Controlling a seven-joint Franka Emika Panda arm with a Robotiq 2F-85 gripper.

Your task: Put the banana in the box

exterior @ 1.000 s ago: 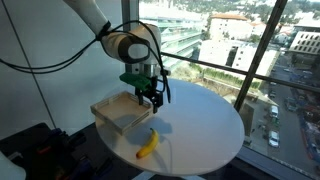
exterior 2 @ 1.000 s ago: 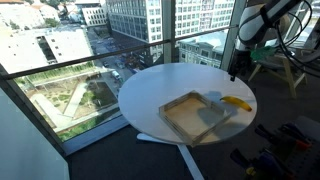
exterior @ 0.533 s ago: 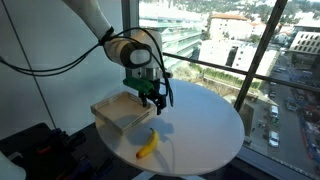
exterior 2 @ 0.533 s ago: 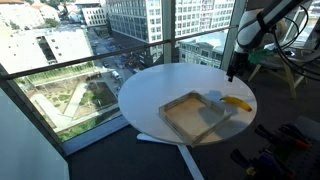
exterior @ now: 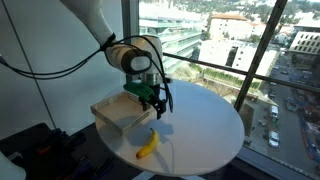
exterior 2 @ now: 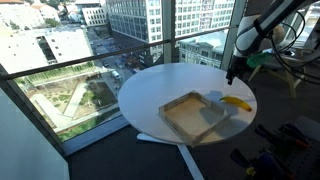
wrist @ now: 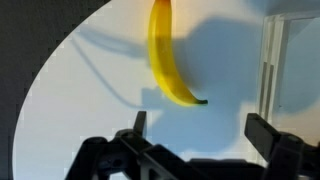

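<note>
Smooth curved yellow banana (wrist: 168, 55) on glossy white round table (wrist: 120, 70); shallow square wooden-looking box (exterior: 105, 116) nearby (tool (wrist: 197, 125) above banana, jaws open, empty).

Arm (exterior: 92, 18): single, white, sloping down toward the jaws from above. Wrist (exterior: 135, 55): bulky, pale, directly above the jaws. Gripper (exterior: 155, 106): black, pointing downward, jaws spread wide. Fingertips (wrist: 140, 124): dark, well apart, level with each other in wrist view.
</note>
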